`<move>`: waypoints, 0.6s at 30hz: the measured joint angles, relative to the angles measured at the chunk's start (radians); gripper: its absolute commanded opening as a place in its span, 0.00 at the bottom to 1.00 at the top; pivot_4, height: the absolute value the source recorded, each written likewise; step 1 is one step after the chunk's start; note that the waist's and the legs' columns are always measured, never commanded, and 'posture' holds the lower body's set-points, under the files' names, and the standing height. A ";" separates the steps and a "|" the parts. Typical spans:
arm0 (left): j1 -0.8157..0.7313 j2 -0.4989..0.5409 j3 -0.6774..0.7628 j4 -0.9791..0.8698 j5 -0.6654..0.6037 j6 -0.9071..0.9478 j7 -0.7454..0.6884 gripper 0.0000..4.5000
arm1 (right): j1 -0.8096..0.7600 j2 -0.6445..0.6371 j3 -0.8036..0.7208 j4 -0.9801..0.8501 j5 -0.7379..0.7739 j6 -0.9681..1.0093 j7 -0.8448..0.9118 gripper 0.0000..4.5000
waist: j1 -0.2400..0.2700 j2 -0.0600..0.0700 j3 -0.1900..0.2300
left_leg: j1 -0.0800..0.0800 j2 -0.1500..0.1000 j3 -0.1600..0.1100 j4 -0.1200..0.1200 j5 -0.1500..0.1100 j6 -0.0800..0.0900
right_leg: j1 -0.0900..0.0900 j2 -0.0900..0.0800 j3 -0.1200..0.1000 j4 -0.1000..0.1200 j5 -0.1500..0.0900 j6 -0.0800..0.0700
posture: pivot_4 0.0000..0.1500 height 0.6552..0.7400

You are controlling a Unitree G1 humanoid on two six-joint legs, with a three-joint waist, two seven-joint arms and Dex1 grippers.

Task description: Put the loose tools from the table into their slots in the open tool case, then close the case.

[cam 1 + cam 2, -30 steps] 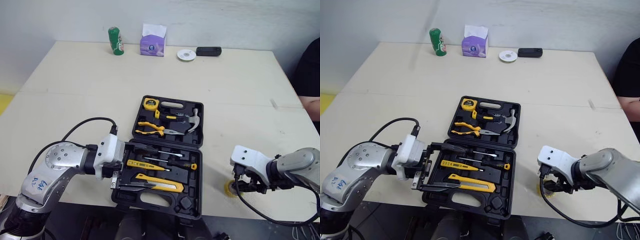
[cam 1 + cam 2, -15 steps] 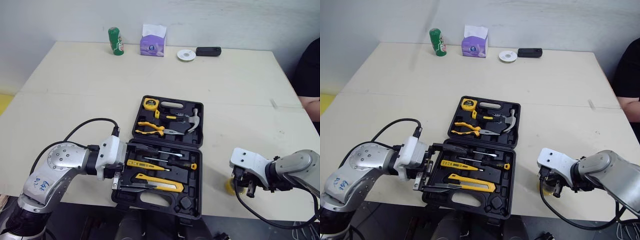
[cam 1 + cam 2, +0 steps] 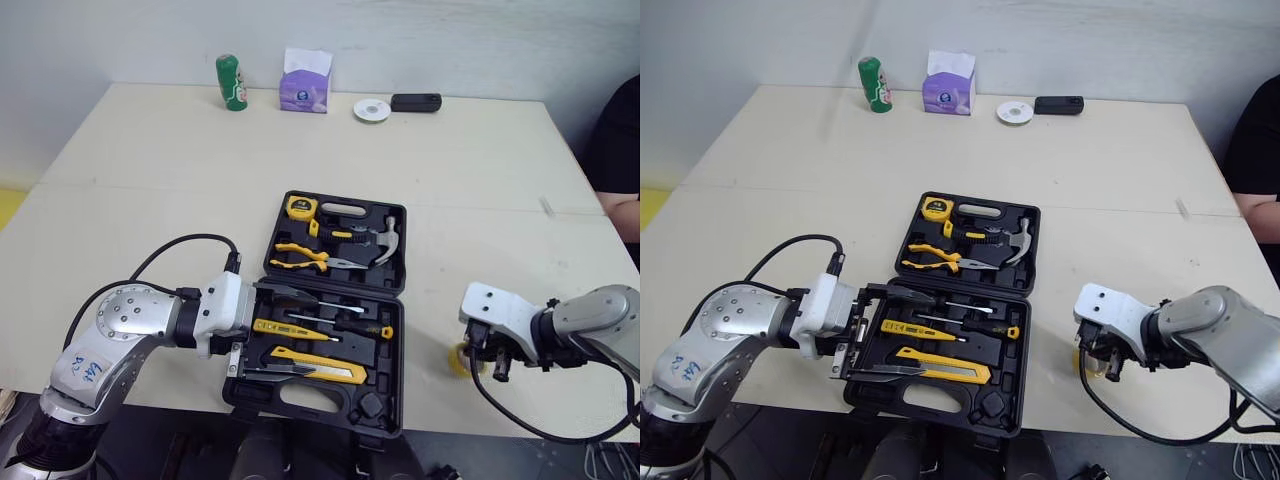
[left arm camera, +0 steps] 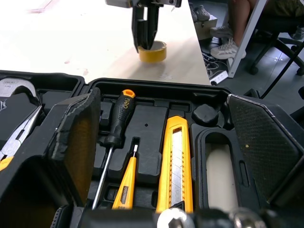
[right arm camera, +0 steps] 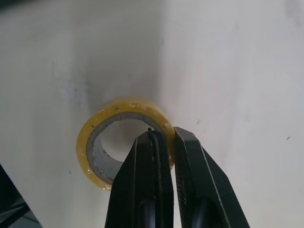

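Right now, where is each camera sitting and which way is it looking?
Head eyes: on the head, facing forward and down over the table and open tool case; both arms show.
Left wrist: on the left arm, looking between the open left jaws across the case toward the yellow tape roll and the right jaws.
Right wrist: on the right arm, looking down its jaws, shut on the roll's wall.
Shared: both wrist views show the roll.

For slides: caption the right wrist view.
Right gripper pinches the wall of a yellow tape roll on the beige table.
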 measured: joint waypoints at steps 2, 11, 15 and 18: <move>0.005 0.000 0.002 0.000 0.002 -0.002 0.000 1.00 | -0.037 0.028 0.000 -0.015 0.018 0.002 0.015 0.02 | 0.001 0.000 0.000 | 0.000 0.000 0.000 0.000 0.000 0.000 | 0.000 0.000 0.000 0.001 0.000 0.000 | 1.00 1.00; 0.055 0.014 0.017 0.007 0.008 -0.018 -0.021 1.00 | -0.226 0.201 0.151 -0.056 0.021 -0.101 0.110 0.02 | 0.000 0.000 0.000 | 0.000 0.000 0.000 0.001 0.000 0.000 | -0.001 0.000 0.000 0.002 0.000 0.000 | 1.00 1.00; 0.073 0.022 0.027 0.012 0.012 -0.029 -0.026 1.00 | -0.260 0.250 0.227 -0.054 -0.014 -0.182 0.159 0.02 | 0.000 0.000 0.000 | 0.000 0.000 0.000 0.002 0.000 0.000 | -0.001 0.000 0.000 0.002 0.000 0.000 | 1.00 1.00; 0.110 0.030 0.047 0.008 0.011 -0.030 -0.025 1.00 | -0.273 0.272 0.278 -0.053 -0.053 -0.227 0.189 0.02 | 0.000 0.000 0.000 | 0.000 0.000 0.000 0.002 0.000 0.000 | -0.001 0.000 0.000 0.002 0.000 0.000 | 1.00 1.00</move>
